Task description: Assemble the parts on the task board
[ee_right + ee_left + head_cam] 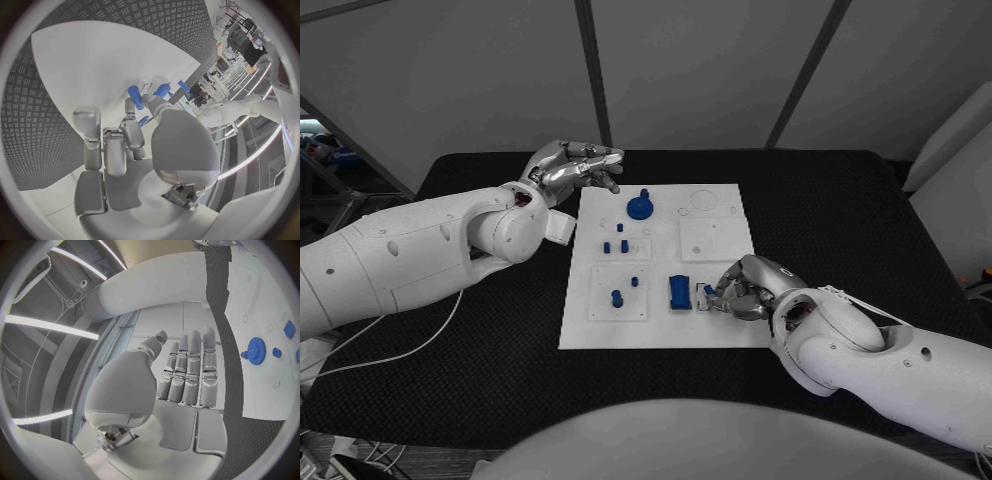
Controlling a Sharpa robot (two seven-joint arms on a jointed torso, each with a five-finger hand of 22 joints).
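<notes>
Robotics lab or test cell, by all signs. Black counter [848,240] with ribbed mat surface, set inside an enclosure of pale grey wall panels [704,70] joined by dark struts [593,70] just behind the counter. White task board [661,330] centred on the counter, carrying small blue parts [639,207]. Long strip lights [50,326] overhead, above the counter. Loose white cable [401,350] trailing off the counter's left edge. No household furnishings.

Upright blue pegs [625,245] across board [661,335]

White arms, silver hands [574,168]
</notes>
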